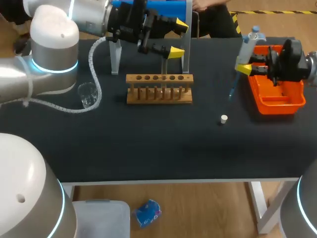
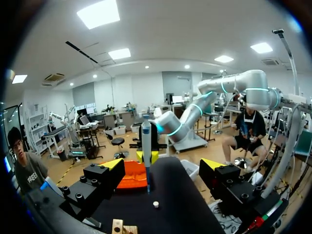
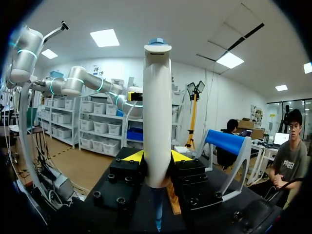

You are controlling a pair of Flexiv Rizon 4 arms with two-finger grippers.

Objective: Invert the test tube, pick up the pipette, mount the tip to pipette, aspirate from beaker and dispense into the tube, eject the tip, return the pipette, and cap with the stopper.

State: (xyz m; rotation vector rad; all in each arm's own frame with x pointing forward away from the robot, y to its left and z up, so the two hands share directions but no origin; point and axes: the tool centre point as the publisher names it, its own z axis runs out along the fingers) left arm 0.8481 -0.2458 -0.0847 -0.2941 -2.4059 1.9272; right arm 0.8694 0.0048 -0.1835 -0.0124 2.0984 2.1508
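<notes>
In the head view, the pipette [image 1: 250, 42] is held upright by the right hand [image 1: 243, 68], just beside the orange tray [image 1: 277, 101]. The left hand [image 1: 177, 37] is spread wide above the wooden rack [image 1: 158, 94].

In the left wrist view, the left hand [image 2: 162, 165] is seen wide open. The pipette [image 2: 146, 141] stands well ahead of it, and the white stopper [image 2: 156, 204] lies on the bench [image 2: 170, 195] between them.

In the right wrist view, the pipette [image 3: 157, 112] is clamped between both fingers of the right hand [image 3: 156, 157].

Your table [image 1: 148, 148] has a matt dark top, and the rack [image 1: 159, 90] on it is bare, pale wood. You'll see the pipette [image 3: 157, 122] is smooth white plastic, the bin [image 1: 285, 97] glossy orange plastic, the beaker [image 1: 87, 94] clear.
</notes>
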